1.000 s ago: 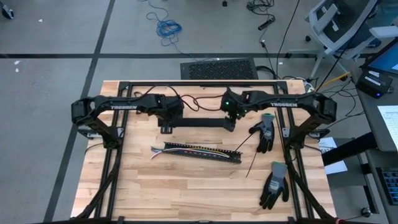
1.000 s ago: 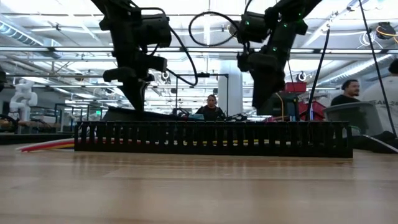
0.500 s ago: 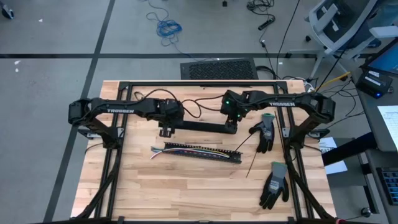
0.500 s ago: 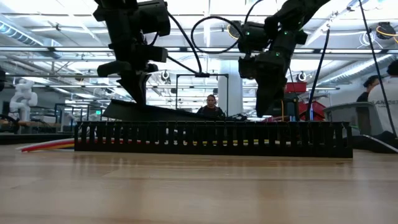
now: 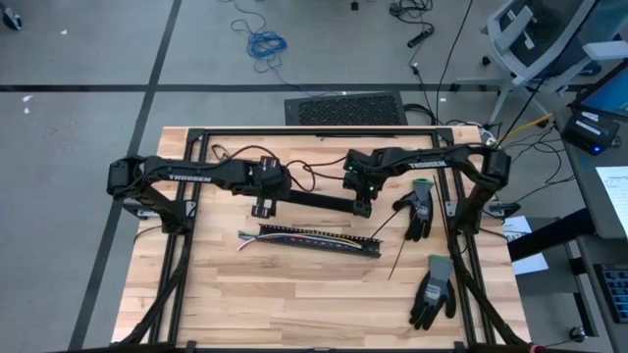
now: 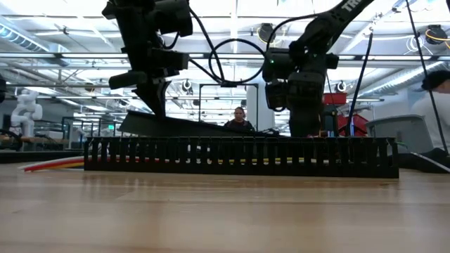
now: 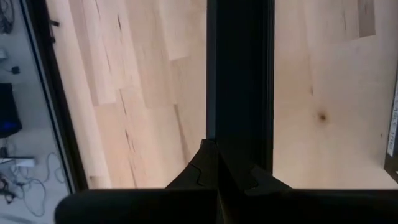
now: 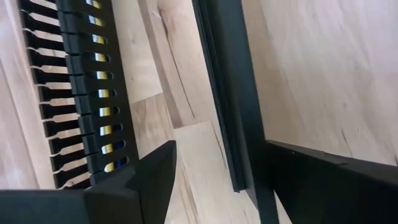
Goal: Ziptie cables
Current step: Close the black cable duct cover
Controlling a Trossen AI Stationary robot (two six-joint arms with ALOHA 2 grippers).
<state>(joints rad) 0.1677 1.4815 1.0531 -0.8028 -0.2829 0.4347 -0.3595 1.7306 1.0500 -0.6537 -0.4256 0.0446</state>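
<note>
Nearest the front edge of the wooden counter [image 5: 294, 304] we see a dark work glove [image 5: 433, 291] lying flat toward the right side, and a second dark glove [image 5: 418, 211] a little farther back, beside the right frame post. Two thin black zip-tie strips [image 5: 400, 257] lie slanted between the gloves and the middle of the counter.

Across the middle lies a slotted black cable duct [image 5: 319, 242], and the cables [image 5: 304, 235] lie along the inside of it; their coloured ends fan out past its left end [image 6: 53, 164], and in the right wrist view yellow shows through the duct's slots [image 8: 102, 93].

Just behind the duct, a long flat black cover strip [image 5: 309, 200] spans between the two arms. Our left gripper [image 5: 261, 205] has its fingers pressed together, pinching the left end of the strip [image 7: 239, 93], which is lifted off the counter on that side in the low view. Our right gripper [image 5: 361, 204] is at the strip's right end with its fingers [image 8: 149, 174] spread, one on each side of the strip [image 8: 227, 93]; we cannot tell whether they touch it.

Beyond the counter, a black mat [image 5: 343, 108] and a coiled blue cord [image 5: 263, 44] lie on the floor, and a person [image 6: 239, 121] sits far back in the room.
</note>
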